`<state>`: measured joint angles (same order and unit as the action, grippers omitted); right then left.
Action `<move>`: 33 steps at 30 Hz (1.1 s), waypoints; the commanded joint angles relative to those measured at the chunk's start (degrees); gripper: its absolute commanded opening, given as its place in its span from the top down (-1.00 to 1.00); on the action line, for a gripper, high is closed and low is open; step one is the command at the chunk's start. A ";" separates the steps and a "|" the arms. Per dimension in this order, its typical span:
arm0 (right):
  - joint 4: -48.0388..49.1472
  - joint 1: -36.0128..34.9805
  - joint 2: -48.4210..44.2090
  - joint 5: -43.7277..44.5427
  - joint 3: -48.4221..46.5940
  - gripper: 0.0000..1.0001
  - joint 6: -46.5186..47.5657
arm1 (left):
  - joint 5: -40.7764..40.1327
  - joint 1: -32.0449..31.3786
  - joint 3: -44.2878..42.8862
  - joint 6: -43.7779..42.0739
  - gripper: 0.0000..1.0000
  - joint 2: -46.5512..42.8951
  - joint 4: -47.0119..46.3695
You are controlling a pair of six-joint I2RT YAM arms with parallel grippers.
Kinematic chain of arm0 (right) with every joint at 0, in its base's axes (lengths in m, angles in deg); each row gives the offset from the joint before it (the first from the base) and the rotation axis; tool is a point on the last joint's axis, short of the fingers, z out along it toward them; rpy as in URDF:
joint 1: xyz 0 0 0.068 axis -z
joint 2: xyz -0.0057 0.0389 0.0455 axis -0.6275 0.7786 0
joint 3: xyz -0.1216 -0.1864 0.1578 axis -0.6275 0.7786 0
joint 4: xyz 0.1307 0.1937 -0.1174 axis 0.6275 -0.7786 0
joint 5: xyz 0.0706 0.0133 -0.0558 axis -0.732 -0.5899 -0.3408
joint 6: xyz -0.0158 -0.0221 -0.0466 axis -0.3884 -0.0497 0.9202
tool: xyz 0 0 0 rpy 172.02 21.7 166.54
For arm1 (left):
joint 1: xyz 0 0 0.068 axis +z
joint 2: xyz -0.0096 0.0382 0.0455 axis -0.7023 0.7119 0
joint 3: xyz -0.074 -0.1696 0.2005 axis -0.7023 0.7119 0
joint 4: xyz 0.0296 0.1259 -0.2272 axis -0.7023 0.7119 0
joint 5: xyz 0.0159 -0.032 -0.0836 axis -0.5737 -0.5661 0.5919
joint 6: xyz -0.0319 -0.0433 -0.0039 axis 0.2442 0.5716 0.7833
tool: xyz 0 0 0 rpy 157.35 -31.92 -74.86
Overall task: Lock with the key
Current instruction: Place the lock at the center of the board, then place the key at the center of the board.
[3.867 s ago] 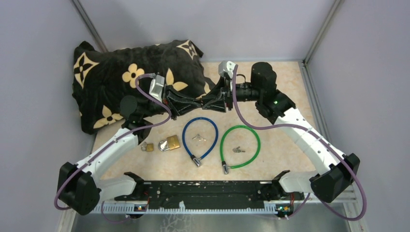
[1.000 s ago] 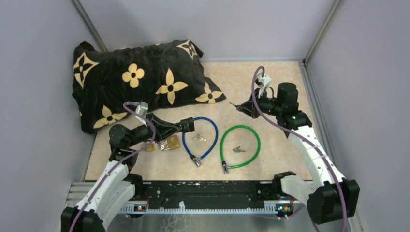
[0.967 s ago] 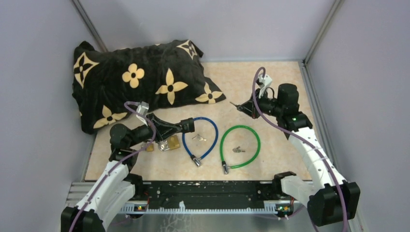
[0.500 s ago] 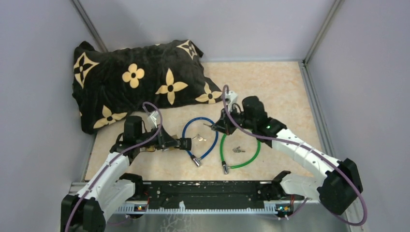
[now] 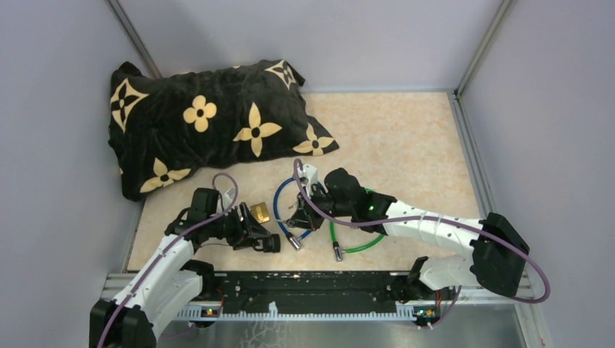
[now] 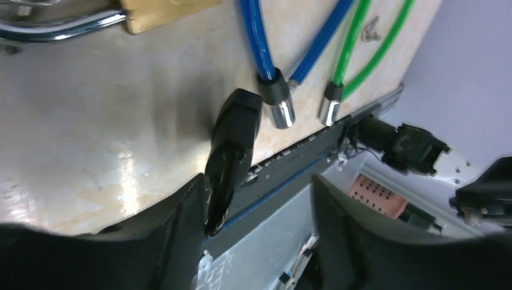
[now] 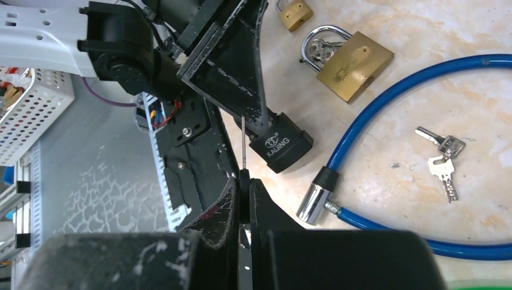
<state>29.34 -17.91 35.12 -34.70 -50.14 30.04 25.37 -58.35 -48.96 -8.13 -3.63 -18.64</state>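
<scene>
- Smooth pale lilac-grey panel walls (image 5: 348, 36) enclose the left, rear and right sides.
- Bare aluminium corner posts (image 5: 479, 45) stand at both rear corners.
- A glossy beige marble-patterned worktop (image 5: 406, 138) spans the enclosure.
- A black plush cushion with cream flower motifs (image 5: 210, 116) occupies the rear-left corner.
- A black mounting rail (image 5: 319, 286) runs along the near edge, bordered by a white perforated strip (image 5: 304, 313).
- Lighting is even and diffuse.

this is a robot lab, set up like a small test box. plain grey walls (image 5: 65, 181) and metal posts (image 5: 479, 43) close in a little table (image 5: 406, 138). two white robot arms (image 5: 428, 226) are bolted to a black rail (image 5: 312, 286) at its near edge. purple cables (image 5: 548, 290) loop off them, and bare coloured wires (image 7: 162, 112) show.
</scene>
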 commanded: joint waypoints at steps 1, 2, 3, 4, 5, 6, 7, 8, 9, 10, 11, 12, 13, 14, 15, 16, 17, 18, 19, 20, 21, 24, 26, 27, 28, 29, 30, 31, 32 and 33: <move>5.13 -2.11 1.13 2.79 -0.35 1.00 -3.25 | -8.72 0.73 -3.32 3.28 -0.90 -2.25 5.76; 4.86 -2.52 1.59 3.28 -0.49 1.00 -3.61 | -11.00 1.07 -4.64 2.45 -0.96 -3.09 7.48; 4.68 -3.03 1.98 4.19 -0.59 1.00 -4.09 | -13.38 1.53 -5.91 1.31 -0.97 -4.30 9.32; 4.54 -3.52 2.38 5.18 -0.60 1.00 -5.02 | -16.44 2.02 -7.26 0.70 -0.97 -5.67 11.96; 4.45 -4.45 2.68 6.15 -0.56 1.00 -5.92 | -18.41 2.37 -9.26 0.62 -0.97 -7.40 13.69; 4.43 -5.15 3.10 7.14 -0.40 1.00 -7.18 | -20.13 2.66 -10.92 0.90 -0.97 -9.24 14.91; 4.46 -6.11 3.73 8.23 -0.17 1.00 -8.41 | -21.73 2.93 -12.42 1.25 -0.97 -10.96 15.68; 5.02 -7.50 4.55 8.89 0.06 1.00 -8.90 | -23.49 3.40 -14.07 1.38 -0.97 -12.75 15.52; 5.91 -9.16 5.92 9.07 0.14 1.00 -9.03 | -25.29 3.90 -15.50 0.75 -0.97 -14.36 14.82; 6.78 -10.96 7.49 8.92 -0.04 1.00 -8.84 | -27.42 4.36 -16.82 -0.39 -0.97 -16.01 13.80; 7.41 -12.47 9.04 8.74 -0.48 1.00 -9.12 | -30.19 4.85 -18.01 -1.20 -0.97 -17.42 13.34; 8.51 -13.53 10.53 9.02 -0.91 1.00 -10.19 | -33.07 5.62 -19.10 -1.29 -0.98 -18.58 13.56; 10.21 -14.25 11.91 9.47 -0.80 1.00 -11.73 | -35.43 6.71 -19.91 -1.36 -0.97 -19.95 13.73; 12.82 -14.84 13.17 9.54 -0.33 1.00 -13.62 | -37.49 7.62 -20.55 -1.57 -0.97 -21.05 13.74; 15.85 -15.31 14.54 9.29 0.04 1.00 -15.12 | -39.94 8.34 -20.91 -2.26 -0.97 -22.36 13.19; 17.78 -15.87 16.07 9.46 -0.17 1.00 -16.41 | -41.92 9.15 -21.00 -3.53 -0.97 -23.48 12.17; 18.20 -16.39 18.08 9.97 -1.31 1.00 -17.11 | -43.69 9.45 -20.74 -5.93 -0.97 -24.56 10.09; 17.49 -16.97 20.38 10.70 -2.94 1.00 -17.20 | -45.61 9.94 -20.38 -8.19 -0.98 -25.67 8.04; 16.62 -17.43 22.41 11.15 -4.66 1.00 -17.18 | -47.42 10.32 -20.04 -10.81 -0.97 -26.25 6.18; 16.12 -17.71 24.66 10.93 -6.27 1.00 -17.11 | -49.24 10.57 -19.87 -12.73 -0.97 -26.50 4.86; 15.66 -17.87 26.46 10.88 -7.60 1.00 -17.35 | -50.78 10.79 -19.95 -14.20 -0.97 -26.79 4.27; 14.95 -17.94 29.54 12.65 -8.88 1.00 -18.89 | -54.60 11.01 -20.17 -18.63 -0.97 -27.76 3.64; 15.67 -17.98 30.48 12.66 -8.61 1.00 -19.22 | -55.90 11.01 -20.74 -20.24 -0.98 -27.72 3.89; 15.76 -17.94 31.10 12.37 -8.79 1.00 -19.58 | -56.39 11.01 -20.97 -20.72 -0.97 -27.65 3.95; 15.59 -17.95 31.57 12.11 -9.09 1.00 -19.68 | -56.28 11.01 -21.23 -21.35 -0.98 -27.54 3.87; 15.21 -17.99 31.87 12.07 -9.34 0.99 -19.91 | -55.73 11.01 -21.47 -21.94 -0.97 -27.53 3.64; 14.64 -17.96 31.99 12.07 -9.65 0.89 -19.97 | -55.34 11.00 -21.57 -22.28 -0.98 -27.37 3.50; 14.36 -17.97 31.89 11.88 -9.83 0.75 -20.00 | -54.98 11.01 -21.73 -22.29 -0.97 -27.22 3.51; 13.99 -17.96 31.63 11.71 -9.95 0.53 -20.07 | -54.55 11.01 -21.85 -22.34 -0.97 -27.22 3.46; 13.28 -17.97 30.97 11.82 -10.07 0.31 -20.02 | -54.25 11.01 -21.95 -22.48 -0.98 -27.22 3.34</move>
<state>41.01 -35.26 67.16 -23.36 -56.96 10.93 -28.20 -47.73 -69.07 -27.36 -30.84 -13.46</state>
